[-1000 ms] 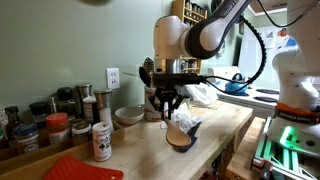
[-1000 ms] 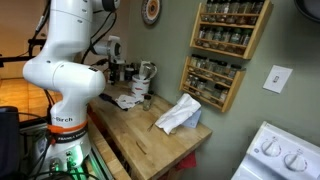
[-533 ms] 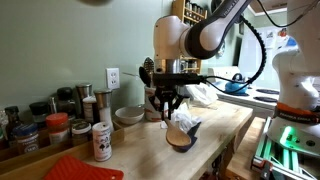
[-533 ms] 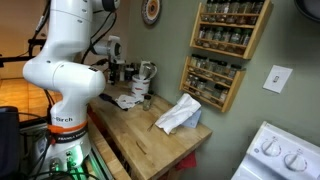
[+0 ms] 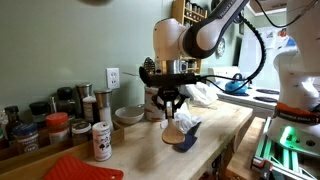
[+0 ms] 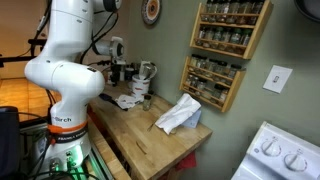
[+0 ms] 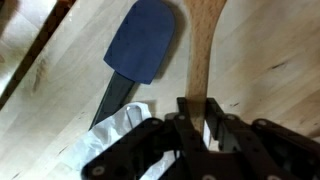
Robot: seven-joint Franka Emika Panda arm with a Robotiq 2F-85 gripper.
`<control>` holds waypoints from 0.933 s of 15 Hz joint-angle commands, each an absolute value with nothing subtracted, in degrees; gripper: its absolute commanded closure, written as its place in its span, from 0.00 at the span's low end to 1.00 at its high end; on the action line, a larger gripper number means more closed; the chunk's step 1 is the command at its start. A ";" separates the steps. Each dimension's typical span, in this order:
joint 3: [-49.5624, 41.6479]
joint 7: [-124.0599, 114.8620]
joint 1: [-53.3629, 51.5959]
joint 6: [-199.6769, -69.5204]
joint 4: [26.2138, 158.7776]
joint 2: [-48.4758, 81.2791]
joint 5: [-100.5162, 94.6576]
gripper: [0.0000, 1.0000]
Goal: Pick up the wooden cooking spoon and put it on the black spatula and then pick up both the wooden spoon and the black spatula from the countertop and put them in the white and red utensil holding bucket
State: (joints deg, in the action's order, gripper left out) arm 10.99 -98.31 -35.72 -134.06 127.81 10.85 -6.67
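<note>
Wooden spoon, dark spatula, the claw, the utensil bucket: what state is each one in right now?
wooden spoon: clamped by its handle in the gripper, beside the black spatula, not on it.
gripper: shut on the wooden spoon.
black spatula: lying flat on the countertop, not gripped.
utensil bucket: upright on the countertop.

One wooden cooking spoon point(image 7: 205, 50), one black spatula point(image 7: 143, 45), two wall-mounted spice racks point(image 6: 232, 28) point(image 6: 213, 78), two crumpled white cloths point(image 6: 180, 115), one bowl point(image 5: 128, 115), one red mat point(image 5: 85, 168).
</note>
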 commanded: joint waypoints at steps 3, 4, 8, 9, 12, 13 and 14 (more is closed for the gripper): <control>12.54 -109.07 -31.44 -129.25 130.17 8.39 -6.21 0.94; 12.97 -108.78 -30.28 -129.19 131.55 7.40 -4.74 0.94; 14.85 -104.16 -26.03 -134.36 137.70 3.38 -0.47 0.94; 15.26 -102.89 -25.11 -136.09 139.62 2.25 1.38 0.94; 16.33 -98.39 -23.18 -141.20 144.82 -0.62 7.89 0.94; 16.54 -97.58 -22.82 -141.93 146.19 -1.23 9.21 0.94; 16.71 -97.29 -22.53 -141.98 147.38 -1.61 9.77 0.94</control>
State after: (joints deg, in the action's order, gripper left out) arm 15.09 -99.65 -24.27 -139.46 141.71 2.26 5.86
